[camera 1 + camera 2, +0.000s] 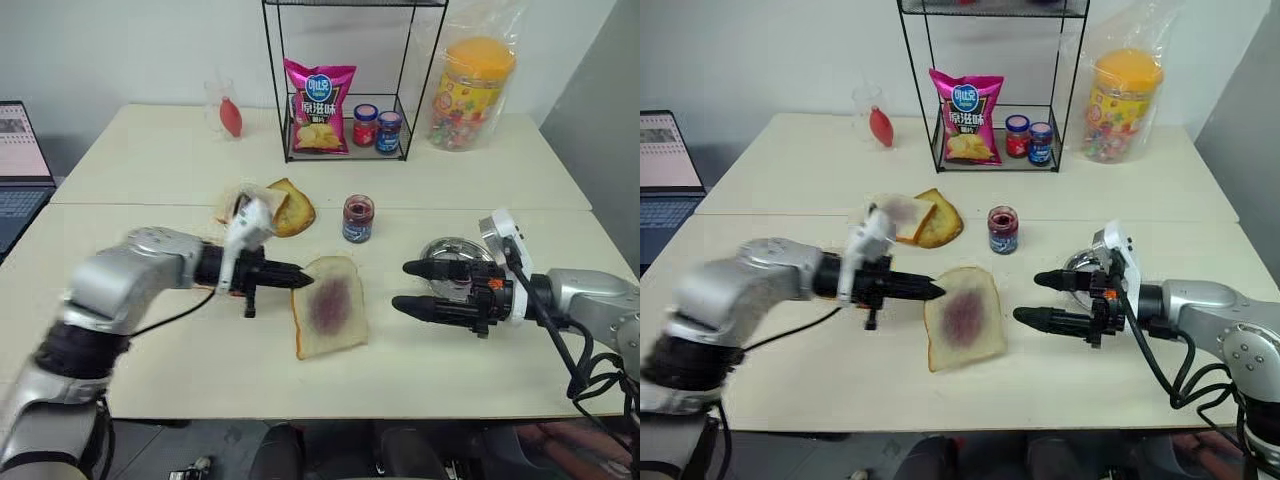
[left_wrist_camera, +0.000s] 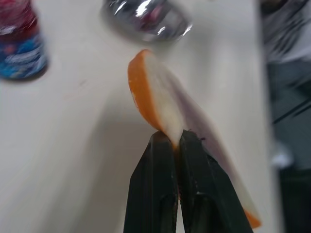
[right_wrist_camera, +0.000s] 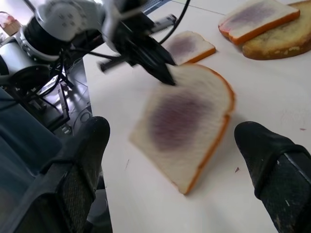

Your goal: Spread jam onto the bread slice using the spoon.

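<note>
Left gripper fingers clenched on the crust edge of the bread slice, tilting that edge off the table, jam smear facing up; probably repositioning or steadying it for spreading. Right gripper fingers spread wide, grasping nothing, hovering just beside the slice's other side. Jam jar upright mid-table behind the slice, shiny metal lid or dish behind the right fingers; spoon not identifiable, so spreading looks not underway.
</note>
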